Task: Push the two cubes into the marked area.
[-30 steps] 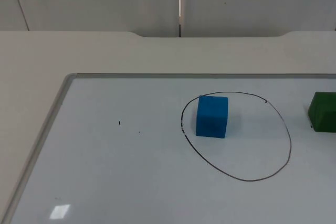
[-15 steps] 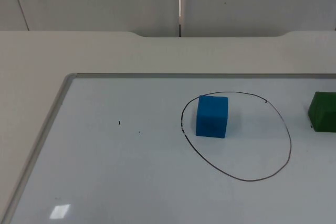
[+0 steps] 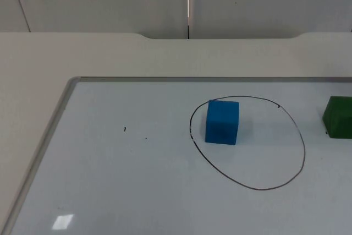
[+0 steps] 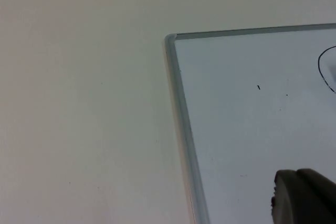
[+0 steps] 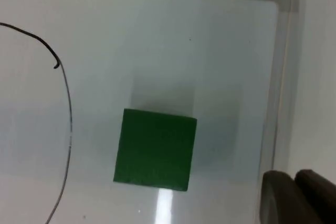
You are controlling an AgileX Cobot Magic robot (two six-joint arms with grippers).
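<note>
One cube in the marked area, one cube outside it.

The blue cube [image 3: 222, 122] sits inside the drawn outline [image 3: 303, 152], close to the outline's far-left edge, on the whiteboard [image 3: 110, 180]. The green cube [image 3: 337, 116] stands well outside the outline, to its right; it remains to be pushed in. The right gripper [image 5: 294, 199] hangs above the whiteboard, beside the green cube on the side away from the outline; the left gripper [image 4: 304, 198] waits over the whiteboard, well left of the outline. For both grippers, the fingers are together. Risk: an off-centre push is likely to rotate the green cube and steer it past the outline; excess travel could drive it into the blue cube and knock that one out.
</note>
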